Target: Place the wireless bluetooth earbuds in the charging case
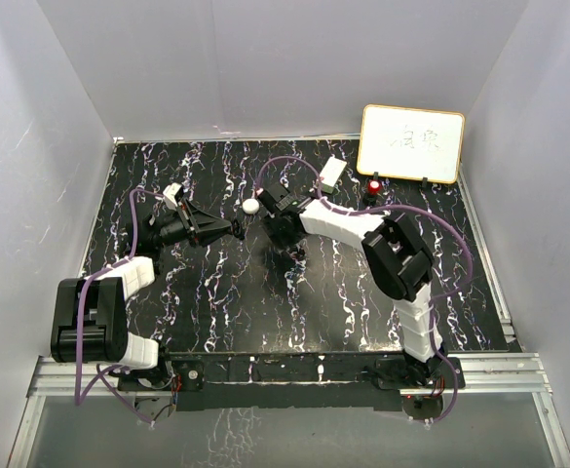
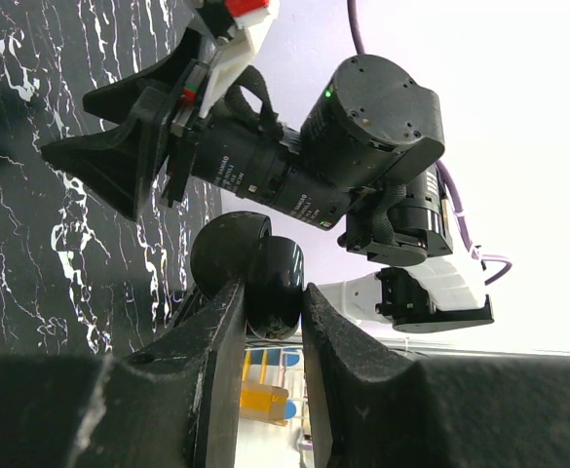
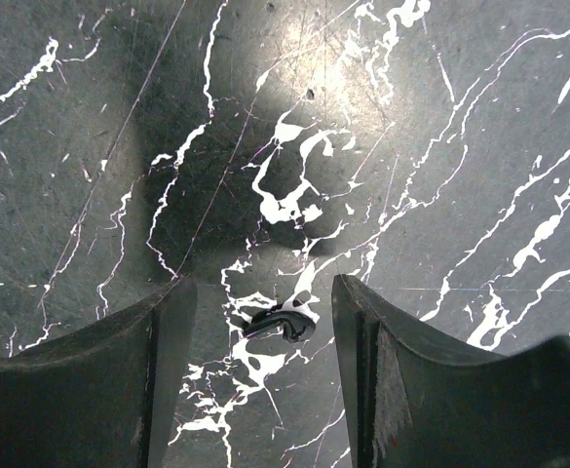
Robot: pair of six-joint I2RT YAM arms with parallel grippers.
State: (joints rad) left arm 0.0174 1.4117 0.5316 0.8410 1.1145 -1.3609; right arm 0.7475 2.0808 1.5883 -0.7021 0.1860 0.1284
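Earbud (image 3: 280, 324): one black, lying between right tool (image 3: 265, 286) fingers.

Two robot arms share one black marbled worktop (image 1: 265, 312): the left arm (image 1: 119, 292) is bolted at the near edge toward the left corner, the right arm (image 1: 401, 263) at the near edge toward the right corner. One whiteboard (image 1: 411, 143) stands at the far right corner, with one small red object (image 1: 373, 185) just beside it. One white round puck (image 1: 251, 206) shows toward the far edge, near its middle. The left wrist view shows one black round case (image 2: 265, 278). The right wrist view shows one black earbud (image 3: 281, 325) lying on the worktop.
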